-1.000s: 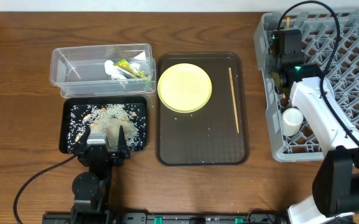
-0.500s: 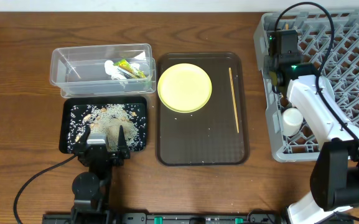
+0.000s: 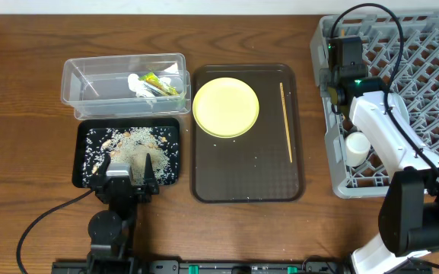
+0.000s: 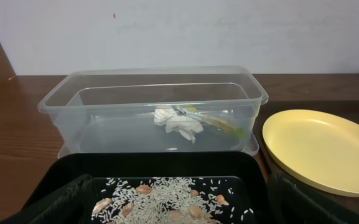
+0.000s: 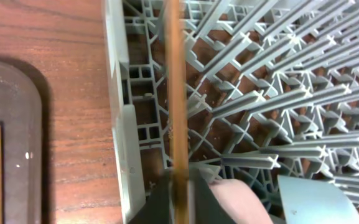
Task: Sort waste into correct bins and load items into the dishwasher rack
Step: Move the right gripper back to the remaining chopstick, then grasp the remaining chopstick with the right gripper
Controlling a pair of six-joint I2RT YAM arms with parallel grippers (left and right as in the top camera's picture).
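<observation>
While right gripper (image 5: 179, 193) clenches thin wooden chopstick (image 5: 174, 87) over grey rack (image 5: 116, 74) | left gripper (image 3: 130, 167) spread apart

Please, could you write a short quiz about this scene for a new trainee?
1. True or false: the plate lies in the rack.
2. Which container holds the rice crumbs? A) clear tub B) black tray C) brown tray
3. Fill in: the right end effector holds a ____ above the rack.
Key: 1 false, the plate lies on the brown tray; 2 B; 3 chopstick.
</observation>
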